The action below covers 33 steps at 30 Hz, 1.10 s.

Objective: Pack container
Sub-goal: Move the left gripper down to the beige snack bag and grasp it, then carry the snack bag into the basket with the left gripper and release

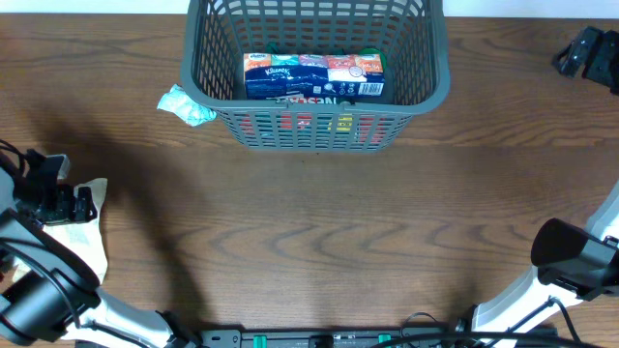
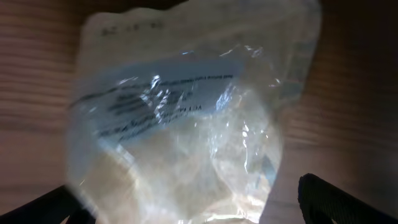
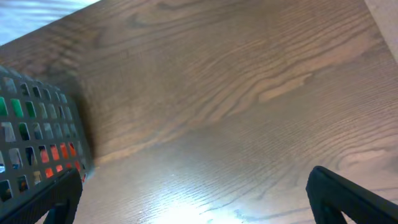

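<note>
Packet (image 2: pixel 186 124) framed by the widely parted left claw (image 2: pixel 186 210); a central pinch is advised before transfer to the basket (image 1: pixel 319 126). Right claw (image 3: pixel 196 199): wide, empty.

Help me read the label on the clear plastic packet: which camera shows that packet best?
The left wrist view: the clear plastic packet fills the frame with its printed label facing the camera, though the text is blurred. Overhead shows the packet only as a small pale shape at the left edge. The right wrist view misses it entirely.
</note>
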Each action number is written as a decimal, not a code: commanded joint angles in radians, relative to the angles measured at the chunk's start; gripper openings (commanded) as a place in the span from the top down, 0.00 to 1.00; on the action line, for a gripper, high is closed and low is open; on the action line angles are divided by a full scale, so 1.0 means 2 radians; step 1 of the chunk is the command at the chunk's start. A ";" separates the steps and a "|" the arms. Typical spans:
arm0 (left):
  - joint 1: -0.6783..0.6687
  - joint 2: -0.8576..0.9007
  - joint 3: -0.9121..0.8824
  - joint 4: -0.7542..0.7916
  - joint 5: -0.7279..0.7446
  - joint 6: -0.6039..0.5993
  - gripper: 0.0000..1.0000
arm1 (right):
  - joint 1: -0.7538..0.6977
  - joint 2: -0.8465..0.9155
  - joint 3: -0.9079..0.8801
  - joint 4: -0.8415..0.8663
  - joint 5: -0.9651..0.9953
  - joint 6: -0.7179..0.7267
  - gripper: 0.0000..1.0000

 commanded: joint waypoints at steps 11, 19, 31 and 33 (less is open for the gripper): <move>0.003 0.076 -0.001 0.002 0.004 -0.001 0.01 | -0.001 0.002 0.000 -0.002 -0.004 0.000 0.01; 0.003 0.076 -0.001 0.002 0.019 -0.015 0.24 | -0.001 0.002 0.000 -0.003 -0.004 0.000 0.01; 0.002 0.075 0.001 -0.001 0.045 -0.058 0.94 | -0.001 0.002 0.000 -0.006 -0.004 0.000 0.01; 0.001 0.073 0.009 -0.009 0.066 -0.059 0.94 | -0.001 0.002 0.000 -0.009 -0.004 -0.001 0.01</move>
